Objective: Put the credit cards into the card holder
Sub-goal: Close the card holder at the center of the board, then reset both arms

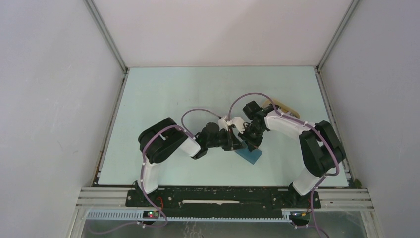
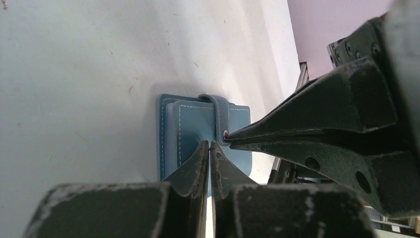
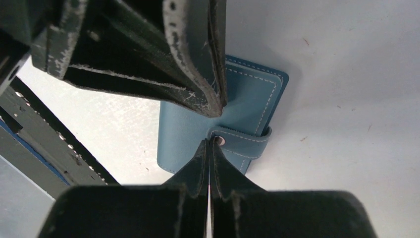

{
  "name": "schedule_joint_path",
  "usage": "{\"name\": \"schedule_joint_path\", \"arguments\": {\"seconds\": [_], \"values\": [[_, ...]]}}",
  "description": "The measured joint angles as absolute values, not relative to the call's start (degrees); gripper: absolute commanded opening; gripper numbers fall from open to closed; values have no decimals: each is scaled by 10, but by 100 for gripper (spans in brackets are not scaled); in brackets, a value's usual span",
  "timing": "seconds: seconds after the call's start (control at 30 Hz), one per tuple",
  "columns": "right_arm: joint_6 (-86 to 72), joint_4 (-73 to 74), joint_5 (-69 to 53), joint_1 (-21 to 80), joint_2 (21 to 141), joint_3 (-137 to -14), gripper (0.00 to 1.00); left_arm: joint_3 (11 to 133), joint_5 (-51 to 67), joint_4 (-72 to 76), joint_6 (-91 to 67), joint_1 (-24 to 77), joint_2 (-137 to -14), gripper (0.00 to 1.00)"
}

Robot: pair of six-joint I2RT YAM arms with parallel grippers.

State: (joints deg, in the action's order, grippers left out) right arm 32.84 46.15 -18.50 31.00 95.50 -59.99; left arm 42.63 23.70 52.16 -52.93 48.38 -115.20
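card holder [image 2: 237, 124]: left fingers [image 2: 190, 168] closed against its cover [image 2: 190, 124], right fingers [image 3: 193, 171] pressed together at its snap [image 3: 220, 141].

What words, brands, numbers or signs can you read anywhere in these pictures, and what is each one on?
There is no readable text. The blue card holder shows only pale stitching and a plain metal snap, with no logo. The table has no label or marking.
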Motion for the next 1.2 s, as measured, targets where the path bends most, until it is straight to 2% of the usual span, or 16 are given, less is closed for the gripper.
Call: {"name": "schedule_joint_path", "arguments": {"seconds": [0.07, 0.13, 0.23, 0.4, 0.57, 0.67, 0.73, 0.83, 0.9, 1.03, 1.2], "values": [[326, 467, -185, 310, 960, -605, 1, 422, 237, 527, -530, 484, -1151, 9], [325, 469, -188, 308, 960, -606, 19, 415, 236, 531, -529, 483, -1147, 11], [324, 471, -204, 296, 954, -603, 36, 393, 232, 534, -526, 483, -1128, 18], [340, 475, -241, 263, 895, -585, 58, 338, 216, 534, -509, 482, -1063, 30], [347, 474, -263, 227, 772, -577, 73, 286, 194, 508, -468, 482, -937, 39], [343, 467, -278, 198, 703, -571, 84, 276, 176, 456, -430, 482, -844, 49], [336, 459, -292, 165, 651, -564, 92, 276, 152, 388, -393, 482, -760, 59], [319, 448, -314, 108, 575, -556, 98, 280, 114, 289, -340, 482, -637, 76], [305, 439, -328, 75, 530, -555, 100, 291, 85, 214, -308, 482, -558, 84], [253, 413, -352, 17, 452, -555, 100, 334, 39, 89, -265, 482, -448, 91], [176, 392, -318, -17, 396, -562, 100, 385, 4, -28, -244, 482, -380, 99]]}}
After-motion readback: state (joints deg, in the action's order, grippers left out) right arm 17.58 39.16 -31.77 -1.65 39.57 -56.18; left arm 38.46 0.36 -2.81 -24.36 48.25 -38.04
